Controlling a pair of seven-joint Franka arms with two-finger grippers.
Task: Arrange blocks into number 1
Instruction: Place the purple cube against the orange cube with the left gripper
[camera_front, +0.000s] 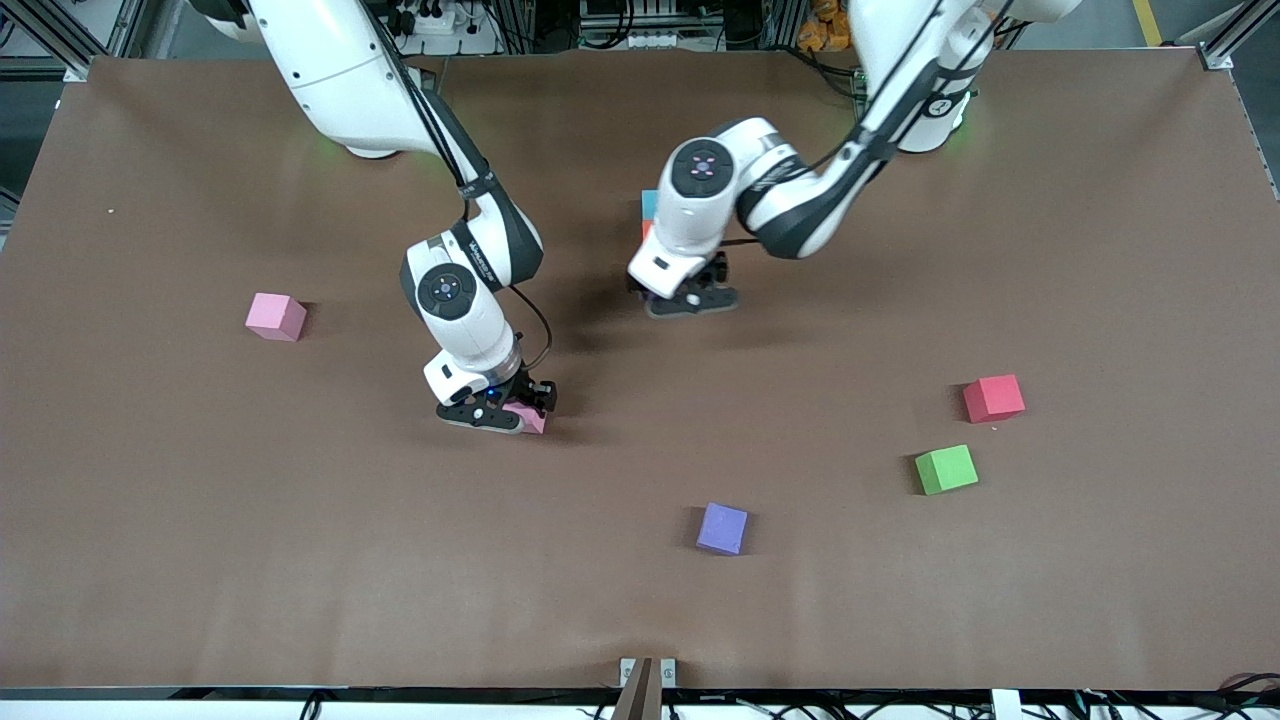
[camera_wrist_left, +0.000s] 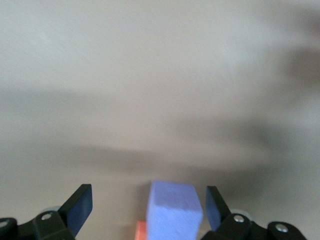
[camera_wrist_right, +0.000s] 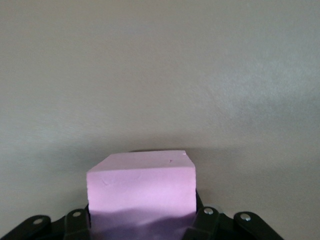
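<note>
My right gripper (camera_front: 497, 412) is low at the table's middle, shut on a pink block (camera_wrist_right: 141, 187) that fills the space between its fingers. My left gripper (camera_front: 690, 298) is moving open well above a purple block (camera_wrist_left: 172, 212), its fingers clear of the block. An orange block (camera_wrist_left: 141, 231) touches that purple one. The light blue block (camera_front: 649, 203) and the edge of the orange block (camera_front: 646, 231) peek out from under the left wrist. A second purple block (camera_front: 722, 528) lies nearer the front camera. Another pink block (camera_front: 275, 316) sits toward the right arm's end.
A red cube (camera_front: 994, 397) and a green cube (camera_front: 946, 469) lie toward the left arm's end of the brown table (camera_front: 300, 560), the green one nearer the front camera.
</note>
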